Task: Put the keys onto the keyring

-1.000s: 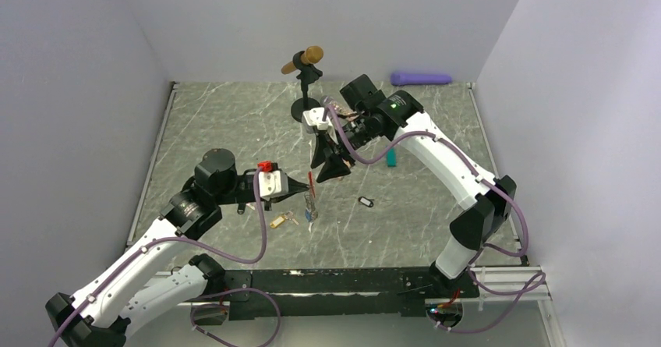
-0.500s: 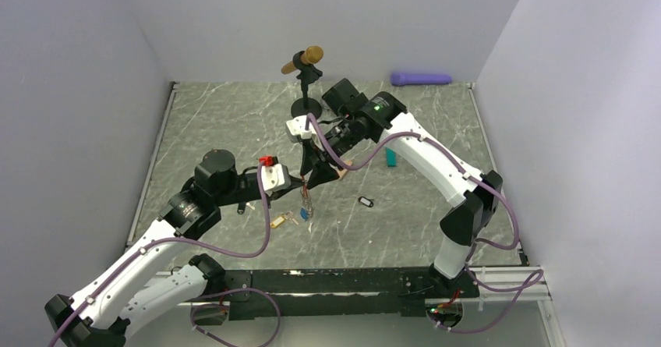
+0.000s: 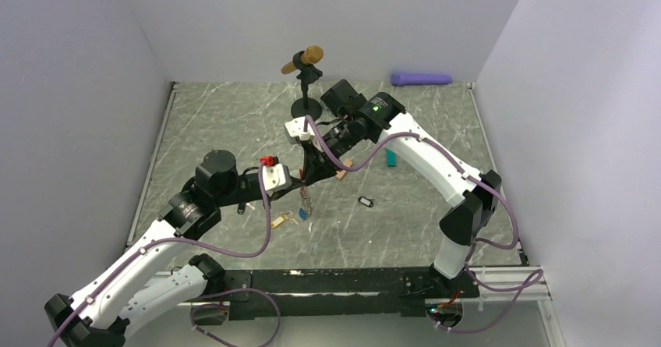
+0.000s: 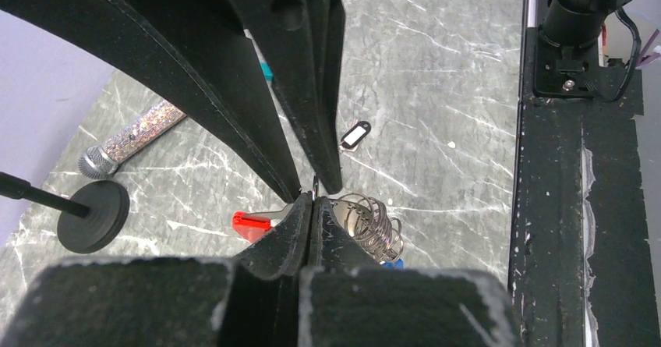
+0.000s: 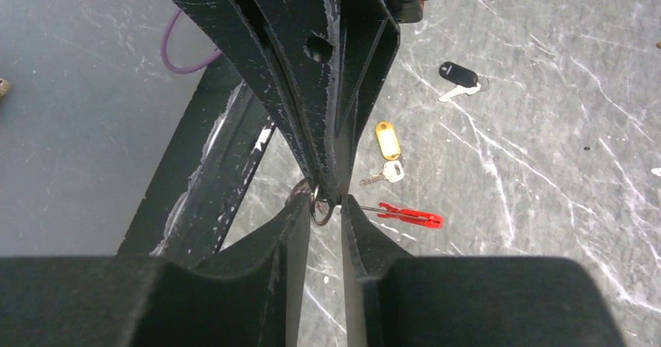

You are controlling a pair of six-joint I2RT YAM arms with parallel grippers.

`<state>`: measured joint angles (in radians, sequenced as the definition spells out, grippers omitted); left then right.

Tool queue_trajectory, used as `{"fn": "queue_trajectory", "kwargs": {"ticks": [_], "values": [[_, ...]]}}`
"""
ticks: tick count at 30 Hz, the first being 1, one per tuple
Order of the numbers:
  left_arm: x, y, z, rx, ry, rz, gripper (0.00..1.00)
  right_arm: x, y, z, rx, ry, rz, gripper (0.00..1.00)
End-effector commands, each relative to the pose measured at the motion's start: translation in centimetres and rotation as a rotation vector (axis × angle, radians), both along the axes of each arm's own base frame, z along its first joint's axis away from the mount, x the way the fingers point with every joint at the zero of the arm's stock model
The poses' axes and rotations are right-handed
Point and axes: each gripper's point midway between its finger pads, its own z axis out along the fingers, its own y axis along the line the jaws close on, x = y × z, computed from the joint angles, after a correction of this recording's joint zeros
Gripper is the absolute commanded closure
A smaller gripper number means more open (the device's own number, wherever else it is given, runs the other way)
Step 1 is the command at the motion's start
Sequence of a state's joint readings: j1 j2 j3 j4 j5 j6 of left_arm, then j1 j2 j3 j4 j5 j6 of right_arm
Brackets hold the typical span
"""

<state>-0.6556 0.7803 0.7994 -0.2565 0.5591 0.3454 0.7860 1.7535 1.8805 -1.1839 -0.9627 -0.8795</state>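
- Tabletop (image 3: 234, 121), grey marble, with the work going on above its middle.
- Left claw (image 4: 312, 207) is clamped tight on the keyring (image 4: 372, 228); the coil and red clip hang just under its tips.
- Right claw (image 5: 326, 207) stands tip to tip with it, a narrow slit around one wire loop (pinched or not, I cannot tell).
- Yellow-tagged key (image 5: 387, 140) lies below, nearest the ring, its long axis pointing roughly toward it.
- Black-tagged key (image 5: 458, 74) lies farther off, on the right arm's side.
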Motion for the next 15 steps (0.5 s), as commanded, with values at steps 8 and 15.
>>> {"fn": "queue_trajectory", "kwargs": {"ticks": [8,15], "values": [[-0.7,0.5,1.3,0.052,-0.191,-0.069,1.00,-1.4,0.1,0.8,0.036,0.096,0.043,1.00],[-0.7,1.4,0.2,0.136,-0.266,-0.072,1.00,-2.7,-0.1,-0.1,0.041,0.185,0.095,0.64]]}}
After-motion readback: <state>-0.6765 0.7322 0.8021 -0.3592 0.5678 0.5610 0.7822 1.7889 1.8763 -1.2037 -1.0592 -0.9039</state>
